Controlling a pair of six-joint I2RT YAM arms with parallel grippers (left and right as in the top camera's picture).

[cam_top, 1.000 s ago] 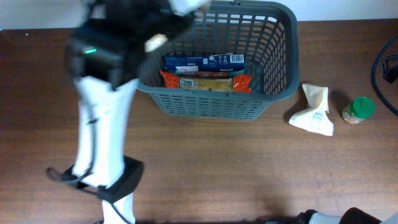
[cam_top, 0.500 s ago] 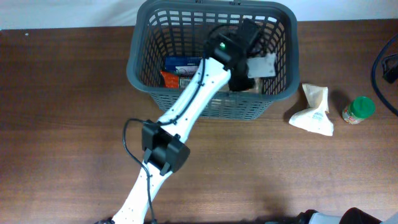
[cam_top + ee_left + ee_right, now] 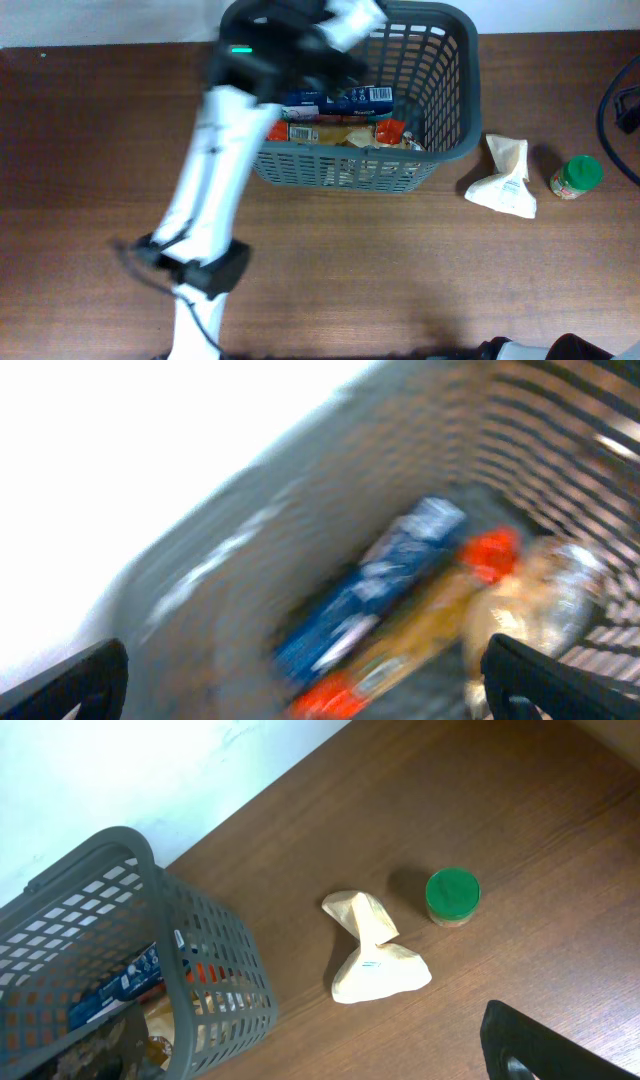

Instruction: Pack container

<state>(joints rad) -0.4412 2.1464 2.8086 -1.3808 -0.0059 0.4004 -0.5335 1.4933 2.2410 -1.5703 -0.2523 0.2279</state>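
The container [image 3: 450, 150] is a dark grey lattice basket at the back middle of the table. Inside it lie a blue box [image 3: 345, 98], an orange packet [image 3: 320, 132] and a clear crinkled bag [image 3: 405, 142]. My left arm [image 3: 225, 140] reaches over the basket's left rim and is blurred. In the left wrist view the left gripper [image 3: 310, 695] hangs open above the blue box [image 3: 380, 590] and the clear bag [image 3: 540, 600], with nothing between its fingers. My right gripper [image 3: 300, 1065] is open over bare wood to the right of the container [image 3: 100, 850].
A cream paper bag [image 3: 505, 180] lies on the table right of the basket. A jar with a green lid [image 3: 577, 177] stands beside it. Both show in the right wrist view, the cream bag [image 3: 375, 965] and the jar [image 3: 452, 896]. A black cable runs along the right edge.
Half a second ago the left gripper held the clear bag over the basket's right side. It has opened, the bag now lies in the basket, and the arm has swung back left.
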